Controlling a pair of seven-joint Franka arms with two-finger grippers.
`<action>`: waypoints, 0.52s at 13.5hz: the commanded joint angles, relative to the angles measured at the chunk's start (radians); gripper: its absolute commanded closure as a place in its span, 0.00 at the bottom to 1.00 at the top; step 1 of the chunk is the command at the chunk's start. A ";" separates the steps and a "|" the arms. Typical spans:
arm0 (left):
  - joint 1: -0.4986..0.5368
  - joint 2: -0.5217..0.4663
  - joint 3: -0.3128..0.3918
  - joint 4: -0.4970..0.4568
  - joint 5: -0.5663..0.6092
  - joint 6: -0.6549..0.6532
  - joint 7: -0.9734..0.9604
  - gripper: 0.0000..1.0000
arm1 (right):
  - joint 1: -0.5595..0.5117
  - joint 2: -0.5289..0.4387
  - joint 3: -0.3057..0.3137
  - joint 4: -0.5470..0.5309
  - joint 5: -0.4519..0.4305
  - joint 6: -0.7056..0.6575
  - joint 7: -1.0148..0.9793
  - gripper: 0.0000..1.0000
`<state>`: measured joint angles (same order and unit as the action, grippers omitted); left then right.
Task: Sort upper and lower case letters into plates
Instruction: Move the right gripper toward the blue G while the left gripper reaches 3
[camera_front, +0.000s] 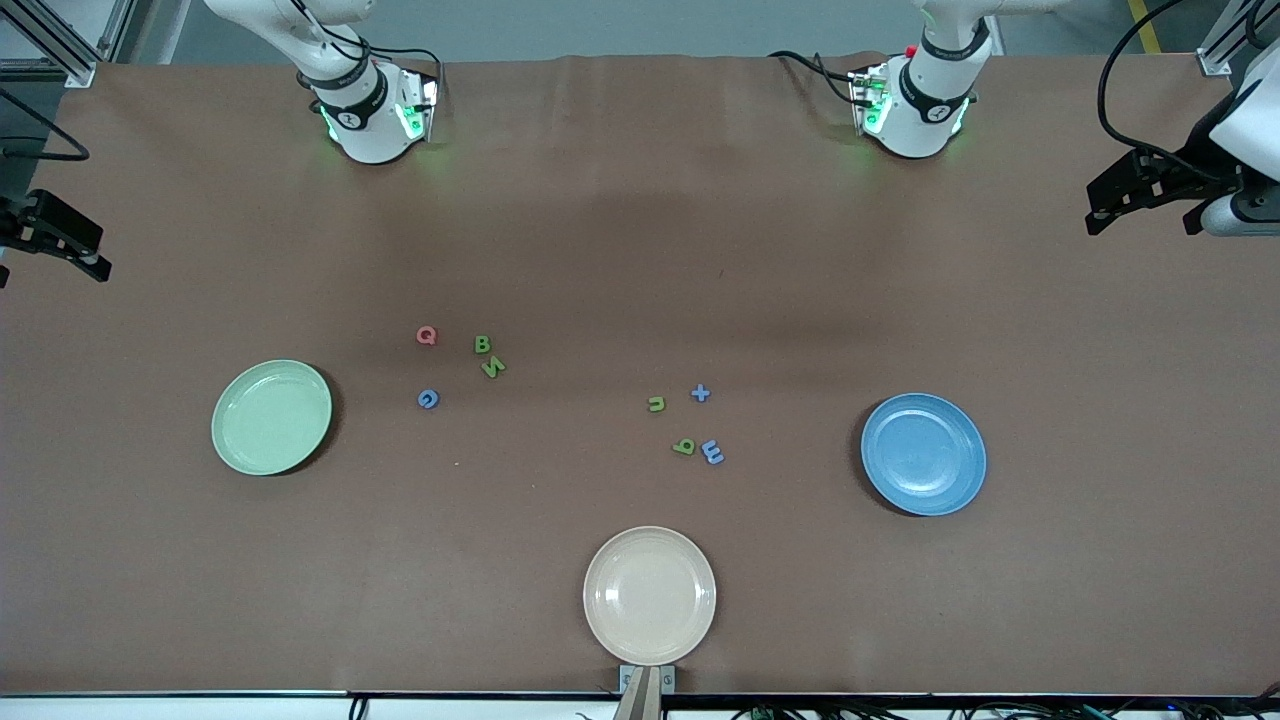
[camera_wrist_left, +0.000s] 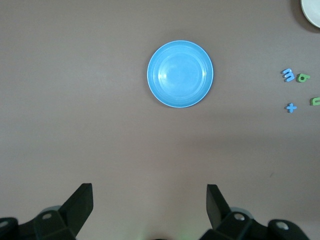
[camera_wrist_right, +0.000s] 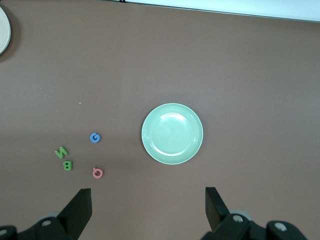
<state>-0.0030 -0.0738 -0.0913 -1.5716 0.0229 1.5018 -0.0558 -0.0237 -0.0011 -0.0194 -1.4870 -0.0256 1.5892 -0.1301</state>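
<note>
Front view: green plate (camera_front: 271, 417) lies toward the right arm's end from the cream plate (camera_front: 650, 595), blue plate (camera_front: 923, 454) toward the left arm's; letters (camera_front: 483, 345) lie between, farther back.

Left wrist view: left claw (camera_wrist_left: 150, 210) wide, empty over bare bench (camera_wrist_left: 75, 125) beside the blue plate.

Right wrist view: right claw (camera_wrist_right: 148, 212) wide, empty, beside the green plate; the letters are small and clustered, so a grasp may nudge neighbours.

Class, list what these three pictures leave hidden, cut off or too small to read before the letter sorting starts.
- Cream plate: cut by the picture edge in both wrist views.
- Left gripper: front view's edge cuts its arm; fingers open.
- Right gripper: likewise cut; fingers open.
</note>
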 joint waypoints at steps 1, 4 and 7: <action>0.003 -0.006 -0.002 -0.001 -0.017 -0.002 0.019 0.00 | 0.001 0.006 -0.001 0.016 0.001 -0.009 -0.002 0.00; 0.006 0.000 -0.002 0.001 -0.015 -0.002 0.017 0.00 | 0.001 0.006 -0.001 0.016 0.003 -0.009 -0.002 0.00; 0.000 0.060 -0.002 0.004 0.000 0.012 0.016 0.00 | 0.002 0.006 -0.001 0.016 0.003 -0.008 -0.003 0.00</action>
<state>-0.0031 -0.0586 -0.0918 -1.5758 0.0226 1.5020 -0.0557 -0.0237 -0.0011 -0.0194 -1.4869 -0.0256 1.5894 -0.1301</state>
